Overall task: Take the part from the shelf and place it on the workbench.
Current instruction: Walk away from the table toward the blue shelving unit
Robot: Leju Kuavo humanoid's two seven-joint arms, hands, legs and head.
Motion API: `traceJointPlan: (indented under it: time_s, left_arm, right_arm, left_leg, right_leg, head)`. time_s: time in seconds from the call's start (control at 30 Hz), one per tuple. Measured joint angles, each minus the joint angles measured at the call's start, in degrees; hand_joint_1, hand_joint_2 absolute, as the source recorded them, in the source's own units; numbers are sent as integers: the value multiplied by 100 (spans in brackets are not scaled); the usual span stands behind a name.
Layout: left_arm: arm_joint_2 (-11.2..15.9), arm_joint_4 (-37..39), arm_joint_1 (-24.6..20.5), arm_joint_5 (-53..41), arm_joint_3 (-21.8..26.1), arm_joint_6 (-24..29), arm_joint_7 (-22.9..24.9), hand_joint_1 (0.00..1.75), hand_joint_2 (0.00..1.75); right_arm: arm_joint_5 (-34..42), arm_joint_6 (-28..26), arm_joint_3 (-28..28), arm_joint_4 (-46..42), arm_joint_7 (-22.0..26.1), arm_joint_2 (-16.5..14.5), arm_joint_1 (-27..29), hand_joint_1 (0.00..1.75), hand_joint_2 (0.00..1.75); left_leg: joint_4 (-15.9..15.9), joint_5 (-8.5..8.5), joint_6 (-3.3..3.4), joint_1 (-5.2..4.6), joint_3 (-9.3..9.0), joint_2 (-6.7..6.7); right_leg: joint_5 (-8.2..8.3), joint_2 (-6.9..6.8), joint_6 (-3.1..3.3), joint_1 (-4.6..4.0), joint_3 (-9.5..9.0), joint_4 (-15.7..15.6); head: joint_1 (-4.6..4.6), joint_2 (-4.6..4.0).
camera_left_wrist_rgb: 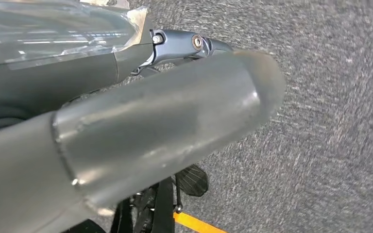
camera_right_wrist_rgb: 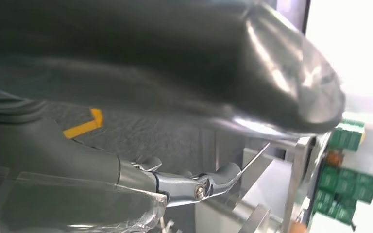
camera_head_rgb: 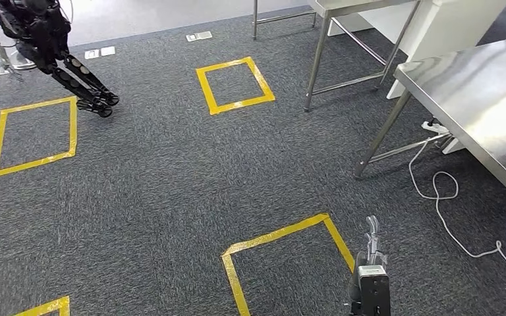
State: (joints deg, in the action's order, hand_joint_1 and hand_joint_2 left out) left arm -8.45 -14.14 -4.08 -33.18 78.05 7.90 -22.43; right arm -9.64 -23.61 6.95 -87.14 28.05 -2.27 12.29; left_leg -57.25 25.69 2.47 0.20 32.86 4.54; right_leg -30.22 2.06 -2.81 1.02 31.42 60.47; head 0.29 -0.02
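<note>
At the far left of the head view, another robot's black legs [camera_head_rgb: 72, 69] stand on grey carpet [camera_head_rgb: 151, 191] by a yellow tape square [camera_head_rgb: 34, 135]. A second tape square [camera_head_rgb: 235, 84] lies further right near a steel table frame [camera_head_rgb: 342, 49], and a third [camera_head_rgb: 288, 260] sits low in the middle. Just right of that third square, the right hand [camera_head_rgb: 371, 260] hangs over the carpet, fingers pointing away and nothing visible in them. Right again, a white cable [camera_head_rgb: 445, 204] loops across the floor under the steel workbench [camera_head_rgb: 481, 99], whose bare top reflects the light.

In the left wrist view, the left hand [camera_left_wrist_rgb: 141, 126] shows a thick grey thumb close to the lens and a dark finger [camera_left_wrist_rgb: 189, 46] stretched out straight over blurred carpet, holding nothing.

In the right wrist view, the right hand's thumb spans the frame and a dark finger [camera_right_wrist_rgb: 199, 182] extends straight, apart from it, with nothing between them. Beyond the fingers stands a metal rack [camera_right_wrist_rgb: 296, 184] carrying green boxes [camera_right_wrist_rgb: 345, 179], well apart from the hand. Whether any of these is the part, I cannot tell.
</note>
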Motion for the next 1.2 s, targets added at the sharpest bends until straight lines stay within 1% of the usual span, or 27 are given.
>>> traceJointPlan:
  time_s: [0.03,0.07,0.13,0.2,0.27,0.3,0.33,0.37,0.4,0.43,0.5,0.53,0.57,0.63,0.7,0.73,0.8,0.83,0.87,0.9,0.93,0.97,1.0,1.03,1.07,1.13,1.2]
  left_arm:
    - [-1,0,1,0,0,2,0,0,0]
    - [-1,0,5,0,1,4,1,0,0]
    - [0,0,21,0,1,8,3,0,0]
    - [-3,1,31,0,1,19,5,0,0]
    - [-7,2,17,0,0,35,6,0,0]
    - [-9,2,12,0,0,43,7,0,0]
    - [-9,2,11,0,1,50,7,0,0]
    - [-9,2,15,0,1,54,7,0,0]
    - [-9,2,20,0,2,57,8,0,0]
    - [-9,2,23,-1,2,59,8,0,0]
    - [-9,2,17,-11,2,59,10,0,0]
    - [-9,2,12,-19,2,58,12,0,0]
    - [-10,2,9,-29,2,58,15,0,0]
    - [-10,2,16,-40,2,58,22,0,0]
    - [-14,2,26,-44,2,60,31,0,0]
    - [-16,2,25,-44,2,61,32,0,0]
    - [-18,1,19,-46,2,63,35,0,0]
    - [-18,0,19,-49,2,63,36,0,0]
    - [-19,0,23,-51,2,64,39,0,0]
    - [-20,1,28,-52,2,63,43,0,0]
    - [-22,1,30,-52,2,63,45,0,0]
    - [-25,2,31,-53,2,63,48,0,0]
    - [-27,2,31,-55,2,62,50,0,0]
    - [-27,1,31,-57,2,62,51,0,0]
    - [-27,1,33,-63,2,62,54,0,0]
    - [-26,0,51,-89,2,62,61,0,0]
    - [-26,1,70,-113,2,63,74,0,0]
  right_arm:
    - [-1,0,0,15,-1,-5,-15,0,0]
    - [-3,0,0,29,-2,-10,-27,0,0]
    - [-7,0,-1,48,-3,-22,-49,0,0]
    - [-15,0,-2,55,-3,-40,-75,0,0]
    - [-28,0,-1,66,-3,-61,-76,0,0]
    - [-33,0,-2,74,-3,-66,-71,0,0]
    - [-38,0,-3,83,-3,-69,-67,0,0]
    - [-43,0,-4,90,-4,-71,-66,0,0]
    - [-48,0,-4,95,-5,-72,-65,0,0]
    - [-52,0,-4,98,-7,-74,-65,0,0]
    - [-58,-3,-4,100,-13,-75,-63,0,0]
    - [-61,-6,-4,100,-15,-73,-61,0,0]
    - [-62,-11,-4,100,-18,-71,-56,0,0]
    - [-61,-25,-4,99,-20,-66,-45,0,0]
    - [-59,-43,-4,94,-21,-55,-24,0,0]
    - [-58,-57,-4,91,-21,-49,-4,0,0]
    - [-57,-86,-3,89,-23,-39,68,0,0]
    - [-55,-98,-3,89,-25,-34,110,0,0]
    - [-54,-105,-4,89,-27,-28,145,0,0]
    - [-53,-108,-4,89,-28,-24,168,0,0]
    - [-53,-109,-4,88,-31,-18,180,0,0]
    - [-55,-110,-4,86,-37,-13,184,0,0]
    - [-57,-112,-4,83,-48,-9,188,0,0]
    - [-62,-118,-3,73,-61,-5,196,0,0]
    - [-68,-125,-3,57,-78,-4,211,0,0]
    - [-82,-146,-4,18,-111,-2,242,0,0]
    - [-92,-176,-4,-28,-137,-3,254,0,0]
  left_leg:
    - [-17,7,-23,-9,11,46]
    - [-27,8,-54,-12,28,86]
    - [-34,2,-119,7,59,142]
    - [-218,118,-170,22,157,1]
    - [-852,469,-218,34,463,-258]
    - [-1249,649,-244,46,662,-333]
    - [-1573,763,-266,57,828,-374]
    - [-1693,757,-278,66,894,-397]
    - [-1595,649,-283,74,847,-419]
    - [-1278,463,-279,80,682,-464]
    - [-474,148,-250,67,252,-643]
    - [-215,76,-224,49,113,-703]
    - [-100,66,-196,25,57,-727]
    - [-73,60,-126,-13,61,-629]
    - [1,15,-39,-5,27,-538]
    - [37,-10,0,10,7,-494]
    - [53,-26,41,18,7,-391]
    - [52,-25,44,14,10,-327]
    - [50,-24,44,11,11,-263]
    - [46,-24,43,9,9,-197]
    - [40,-23,39,10,3,-132]
    - [28,-18,30,11,0,-70]
    - [5,-7,8,1,0,-10]
    - [-15,3,-19,-5,4,41]
    - [-29,12,-48,-11,13,78]
    - [-32,9,-110,2,35,136]
    - [-133,80,-160,25,95,56]
  right_leg:
    - [94,63,15,4,-95,-242]
    - [128,93,51,-2,-131,-335]
    - [157,-2,137,-8,-148,-344]
    - [187,-94,208,19,-169,-371]
    - [186,-211,261,13,-179,-384]
    - [180,-275,279,-2,-178,-384]
    - [174,-340,294,-17,-177,-383]
    - [168,-400,302,-25,-179,-382]
    - [161,-454,308,-29,-186,-382]
    - [151,-503,309,-31,-199,-382]
    - [120,-587,284,-55,-231,-379]
    - [103,-621,260,-72,-241,-378]
    - [88,-655,234,-88,-246,-377]
    - [74,-726,179,-104,-260,-389]
    - [-26,-624,146,-96,-214,-251]
    - [-152,-510,154,-91,-117,-22]
    - [-487,-295,203,-64,241,731]
    - [-611,-252,202,-55,425,1089]
    - [-651,-235,175,-48,534,1281]
    - [-593,-226,125,-41,537,1251]
    - [-444,-211,62,-29,420,978]
    - [-251,-153,1,-7,227,551]
    - [-86,-81,-29,5,55,154]
    - [31,-29,-25,15,-71,-142]
    - [84,6,3,12,-133,-294]
    - [105,-52,97,-12,-157,-320]
    - [138,-128,182,3,-183,-340]
  head:
    - [0,0]
    - [-1,0]
    - [-7,0]
    - [-20,0]
    - [-43,0]
    - [-55,0]
    - [-53,0]
    - [-55,0]
    - [-56,0]
    - [-56,0]
    - [-55,0]
    - [-50,0]
    - [-46,0]
    - [-44,0]
    - [-43,0]
    - [-33,0]
    - [-13,0]
    - [-4,0]
    - [-4,0]
    - [-3,0]
    - [-3,0]
    - [-2,0]
    - [1,0]
    - [1,0]
    - [-3,0]
    - [-10,0]
    - [-20,0]
